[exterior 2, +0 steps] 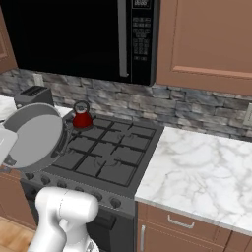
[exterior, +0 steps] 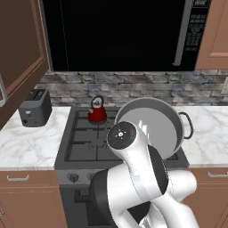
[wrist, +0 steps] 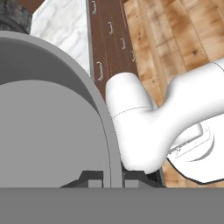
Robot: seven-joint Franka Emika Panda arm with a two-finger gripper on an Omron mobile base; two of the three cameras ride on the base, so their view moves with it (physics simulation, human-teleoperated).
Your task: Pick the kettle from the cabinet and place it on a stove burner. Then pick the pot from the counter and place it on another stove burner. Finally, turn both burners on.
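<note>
I am looking at a rendered kitchen through three cameras on my robot. In the left base view, the red kettle (exterior: 97, 111) stands upright on the back left burner of the stove (exterior: 84, 144), just above the middle of the frame. The same kettle appears at the upper left of the right base view, again on a rear burner.

The pot (exterior: 153, 127) is off the counter and in the air, tipped steeply so its open mouth faces the camera. It sits right of centre in the left base view, over the right half of the stove, with one loop handle sticking out to its right. In the right base view the pot is at the left edge, hanging over the stove's front left corner.

In the hand view, the pot's grey rim curves from the upper left down to the bottom centre, where the gripper (wrist: 106, 180) has its two dark fingers pinched tight on the pot wall, one on each side.

A toaster (exterior: 34, 107) stands on the marble counter (exterior: 26, 144) at the left of the left base view. A black microwave (exterior: 120, 33) fills the top of that frame. Round knobs (exterior 2: 106, 199) line the stove's front edge, low in the right base view.
</note>
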